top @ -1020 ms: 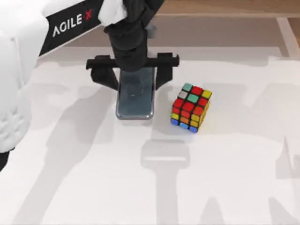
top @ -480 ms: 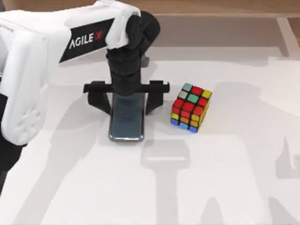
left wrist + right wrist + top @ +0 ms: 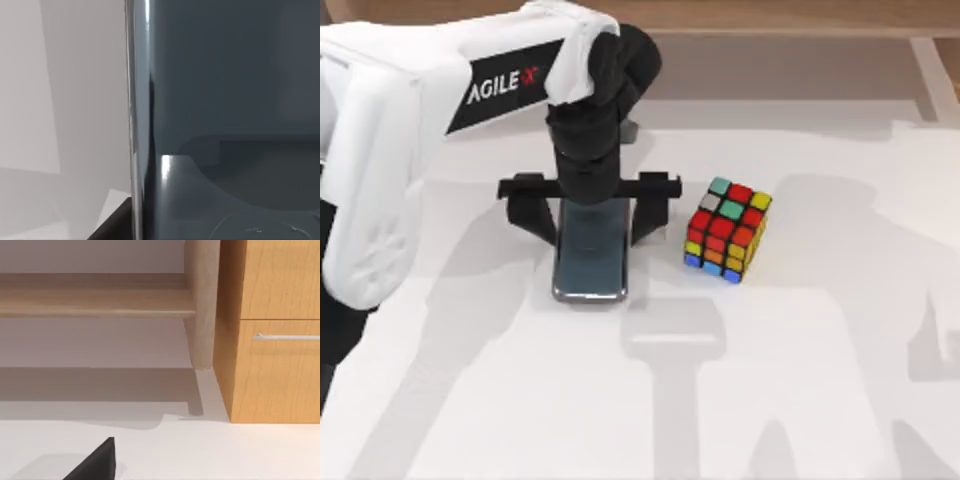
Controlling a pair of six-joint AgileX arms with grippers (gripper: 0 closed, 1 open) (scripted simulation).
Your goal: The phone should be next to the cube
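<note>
Left claw (image 3: 588, 212) over desk (image 3: 800, 400) left of centre, fingers spread wide, one each side of phone (image 3: 590, 262), clamping it. Phone flat on desk, far end under claw body, near end sticking out toward camera. Left wrist view: phone's glossy dark face (image 3: 230, 90) close below, silvery edge visible. Cube (image 3: 727, 229) just right of phone, small gap between, near right finger. Right claw: state cannot tell.

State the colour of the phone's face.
Dark grey-blue and glossy; the phone shows best in the top view.
</note>
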